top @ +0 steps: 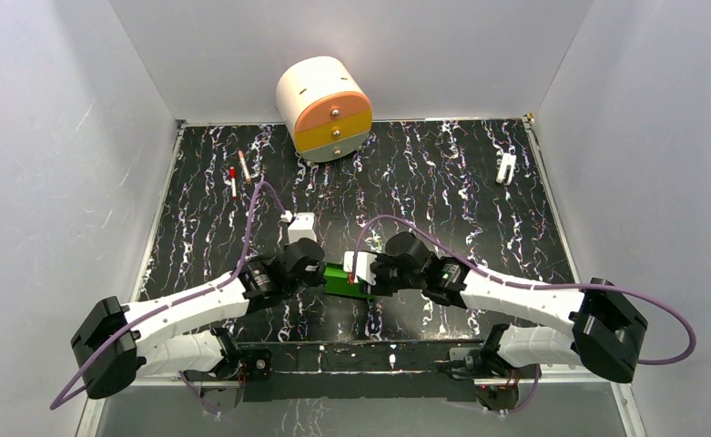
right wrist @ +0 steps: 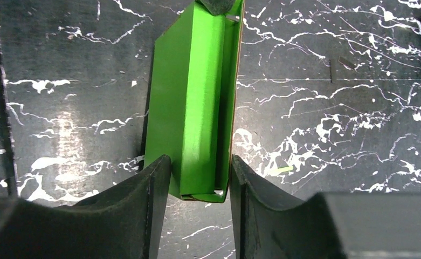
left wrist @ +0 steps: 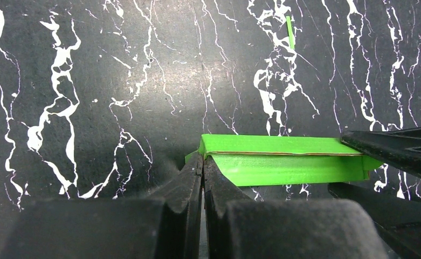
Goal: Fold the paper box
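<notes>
Top external view: I see the box (top: 342, 280) held up above the bench (top: 461, 182) near its front edge. It sits between my two arms and well apart from the drawer unit (top: 324, 107) at the back. The box is long, low and green, and one long side gapes enough to show an inner wall.

From the left wrist, my left end effector (left wrist: 202, 162) has its fingers pressed together, with the tips at the corner of the box's left end. A sliver of green shows on either side of the tips, but I cannot tell whether any card is caught between them.

From the right wrist, my right end effector (right wrist: 200, 170) straddles the opposite end. One finger touches each long side, pinching the box.
</notes>
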`<state>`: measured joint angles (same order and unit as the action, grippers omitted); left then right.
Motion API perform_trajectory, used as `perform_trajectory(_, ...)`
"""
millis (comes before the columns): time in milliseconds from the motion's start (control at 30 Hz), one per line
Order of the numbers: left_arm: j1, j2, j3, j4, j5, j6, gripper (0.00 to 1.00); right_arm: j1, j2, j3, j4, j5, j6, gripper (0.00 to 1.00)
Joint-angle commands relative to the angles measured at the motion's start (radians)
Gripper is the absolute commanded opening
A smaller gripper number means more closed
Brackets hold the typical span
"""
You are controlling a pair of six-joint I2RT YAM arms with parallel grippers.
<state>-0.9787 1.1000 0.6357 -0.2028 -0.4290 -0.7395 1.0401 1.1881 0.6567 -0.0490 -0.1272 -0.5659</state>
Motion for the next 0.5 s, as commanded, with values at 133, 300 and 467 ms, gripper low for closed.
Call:
perform_trajectory(133,-0.009,-0.033,-0.071,-0.036,0.04,0.009,0.0,0.119,-0.018,-0.077,0.118,0.169,-0.025,0.47)
perform_trajectory(300,-0.008,-0.068,-0.114,0.002,0.06,0.002,0.0,0.235,0.002,-0.107,0.138,0.326,-0.027,0.41)
perform_trajectory(467,-0.009,-0.14,-0.154,0.011,0.064,-0.022,0.0,0.309,0.088,-0.109,0.157,0.461,-0.034,0.37)
